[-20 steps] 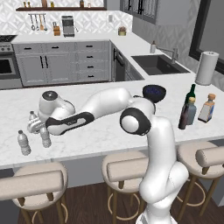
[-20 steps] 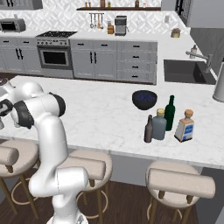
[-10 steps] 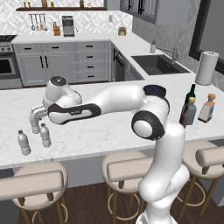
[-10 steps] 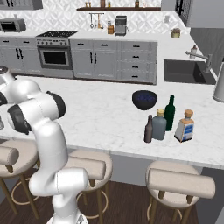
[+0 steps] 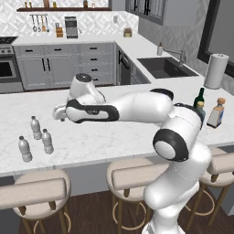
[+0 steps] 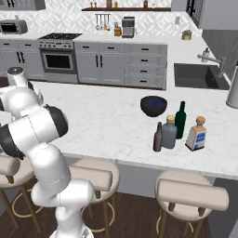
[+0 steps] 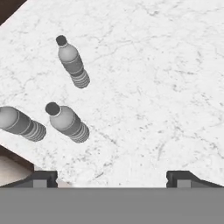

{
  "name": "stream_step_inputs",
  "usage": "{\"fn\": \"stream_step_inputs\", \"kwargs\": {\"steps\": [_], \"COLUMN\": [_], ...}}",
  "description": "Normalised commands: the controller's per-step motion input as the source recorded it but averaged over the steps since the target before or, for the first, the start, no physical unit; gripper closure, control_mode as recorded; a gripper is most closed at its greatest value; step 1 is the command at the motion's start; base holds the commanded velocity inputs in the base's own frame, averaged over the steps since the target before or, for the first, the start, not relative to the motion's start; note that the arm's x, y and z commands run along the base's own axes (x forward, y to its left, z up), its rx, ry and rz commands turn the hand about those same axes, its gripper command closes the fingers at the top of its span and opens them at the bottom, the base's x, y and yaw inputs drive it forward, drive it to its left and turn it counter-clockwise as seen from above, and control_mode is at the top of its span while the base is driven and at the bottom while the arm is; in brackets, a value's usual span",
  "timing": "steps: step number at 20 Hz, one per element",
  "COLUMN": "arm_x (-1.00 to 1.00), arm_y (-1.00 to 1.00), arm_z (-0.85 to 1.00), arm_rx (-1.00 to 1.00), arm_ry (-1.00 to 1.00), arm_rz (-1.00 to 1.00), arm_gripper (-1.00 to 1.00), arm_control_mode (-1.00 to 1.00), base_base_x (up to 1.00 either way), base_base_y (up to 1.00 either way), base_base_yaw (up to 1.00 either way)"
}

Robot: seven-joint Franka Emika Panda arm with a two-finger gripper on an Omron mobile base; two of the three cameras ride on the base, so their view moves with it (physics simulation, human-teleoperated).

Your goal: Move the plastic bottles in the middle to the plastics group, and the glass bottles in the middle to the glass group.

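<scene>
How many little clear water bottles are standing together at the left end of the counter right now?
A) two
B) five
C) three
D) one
C: three small clear bottles stand upright and close together on the white counter: one, a second and a third; the hand view also shows all three.

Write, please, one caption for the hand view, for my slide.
Open fingers above a marble counter with three upright water bottles.
</scene>
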Motion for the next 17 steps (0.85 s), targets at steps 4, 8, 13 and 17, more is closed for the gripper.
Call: {"fn": "stream_step_inputs", "kwargs": {"steps": [4,8,13,17], "arm_x": [-0.41,-0.54,-0.62,-0.75], "arm_y": [-1.00,-1.00,-0.93,-0.86], "arm_z": [0.00,0.00,0.04,0.02], "arm_rx": [0.00,0.00,0.00,0.00], "arm_ry": [0.02,0.00,0.01,0.00], "arm_rz": [-0.09,-0.13,-0.13,-0.11], "arm_gripper": [-1.00,-1.00,-1.00,-1.00], "arm_control_mode": [-1.00,-1.00,-1.00,-1.00], "base_base_x": [0.00,0.00,0.00,0.00], "base_base_y": [0.00,0.00,0.00,0.00], "base_base_yaw": [0.00,0.00,0.00,0.00]}}
